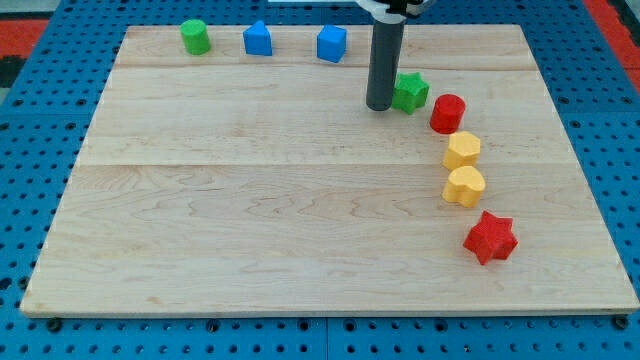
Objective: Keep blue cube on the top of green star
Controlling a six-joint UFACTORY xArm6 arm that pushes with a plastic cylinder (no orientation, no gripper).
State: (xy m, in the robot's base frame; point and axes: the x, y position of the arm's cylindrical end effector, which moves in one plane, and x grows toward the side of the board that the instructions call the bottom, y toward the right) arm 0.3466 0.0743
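The blue cube [332,44] sits near the view's top, a little left of centre-right. The green star [410,92] lies lower and to the right of it, apart from it. My tip [380,105] rests on the board right against the green star's left side, below and to the right of the blue cube. The rod rises straight up from there and hides a strip of the board behind it.
A green cylinder [195,37] and a blue triangular block [258,39] stand along the top edge. A red cylinder [447,113], two yellow blocks [462,150] [464,186] and a red star [490,237] run down the right side of the wooden board [250,200].
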